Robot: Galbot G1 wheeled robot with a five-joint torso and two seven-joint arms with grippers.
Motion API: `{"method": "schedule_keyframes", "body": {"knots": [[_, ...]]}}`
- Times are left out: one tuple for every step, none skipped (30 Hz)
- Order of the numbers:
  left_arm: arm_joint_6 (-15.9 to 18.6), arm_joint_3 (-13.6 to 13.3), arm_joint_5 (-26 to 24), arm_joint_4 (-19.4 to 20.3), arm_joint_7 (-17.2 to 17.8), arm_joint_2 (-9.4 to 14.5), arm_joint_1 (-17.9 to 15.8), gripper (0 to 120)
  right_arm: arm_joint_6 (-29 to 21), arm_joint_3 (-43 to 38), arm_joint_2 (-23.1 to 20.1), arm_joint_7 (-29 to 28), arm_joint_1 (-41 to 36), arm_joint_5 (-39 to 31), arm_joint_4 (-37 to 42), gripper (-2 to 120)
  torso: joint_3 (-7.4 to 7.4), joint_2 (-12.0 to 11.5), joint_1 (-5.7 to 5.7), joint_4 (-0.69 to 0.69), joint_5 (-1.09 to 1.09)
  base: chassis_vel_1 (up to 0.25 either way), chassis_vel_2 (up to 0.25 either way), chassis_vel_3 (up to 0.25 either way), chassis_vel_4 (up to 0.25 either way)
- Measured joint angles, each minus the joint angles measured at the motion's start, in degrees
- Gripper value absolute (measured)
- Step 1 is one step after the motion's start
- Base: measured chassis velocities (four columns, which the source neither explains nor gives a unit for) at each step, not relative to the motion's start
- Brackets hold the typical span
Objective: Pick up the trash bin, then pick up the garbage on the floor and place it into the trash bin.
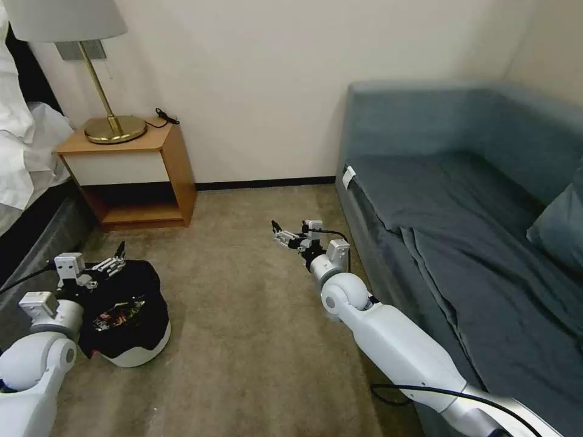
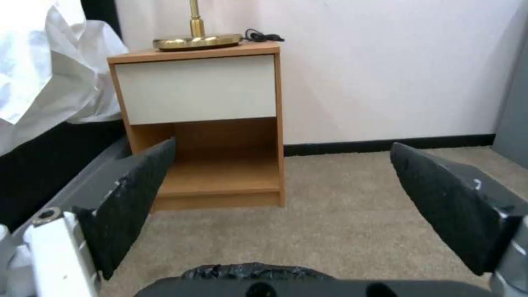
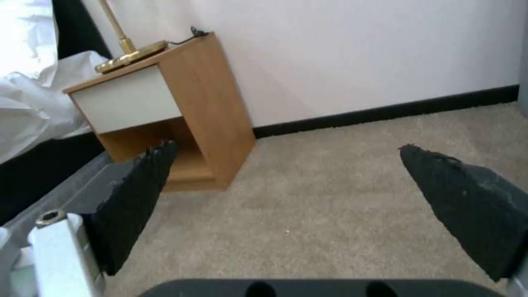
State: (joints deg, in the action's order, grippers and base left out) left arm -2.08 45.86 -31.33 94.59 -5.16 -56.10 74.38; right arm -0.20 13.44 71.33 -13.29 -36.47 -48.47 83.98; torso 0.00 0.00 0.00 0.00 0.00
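Head view is giving me the trash bin (image 1: 136, 346) sitting on the carpet (image 1: 255, 340) at the left side of the room, close beside the dark bed base (image 1: 36, 243), its black bag (image 1: 130, 291) bunched over the rim and some colourful litter (image 1: 121, 312) lying inside it. I am seeing my left gripper (image 1: 115, 258) hanging just above the bin's far rim, reaching a little beyond it toward the nightstand (image 1: 130, 176). In the left wrist view its fingers (image 2: 132, 202) are standing wide apart with nothing between them, and a strip of the black bag (image 2: 247, 270) is showing below them.

My right gripper (image 1: 280, 233) is hovering over bare carpet near the middle of the room, well apart from the bin, with the blue sofa (image 1: 461, 243) just beside that arm. In the right wrist view its fingers (image 3: 137, 194) are likewise spread and holding nothing.

For moving room, I am looking at a broad stretch of carpet lying open between the bin and the sofa, running back to the wall's dark baseboard (image 1: 261, 182). The bin itself is hemmed on its left by the bed and has the nightstand, carrying a brass lamp (image 1: 112, 124), standing behind it.
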Motion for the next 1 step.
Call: {"method": "schedule_keyframes", "body": {"knots": [[0.0, 0.0, 0.0, 0.0, 0.0, 0.0, 0.0, 100, 0.0, 0.0, 0.0, 0.0, 0.0, 0.0, 0.0, 100, 0.00, 0.0, 0.00, 0.00, 0.00, 0.000, 0.000, 0.000, 0.000]]}}
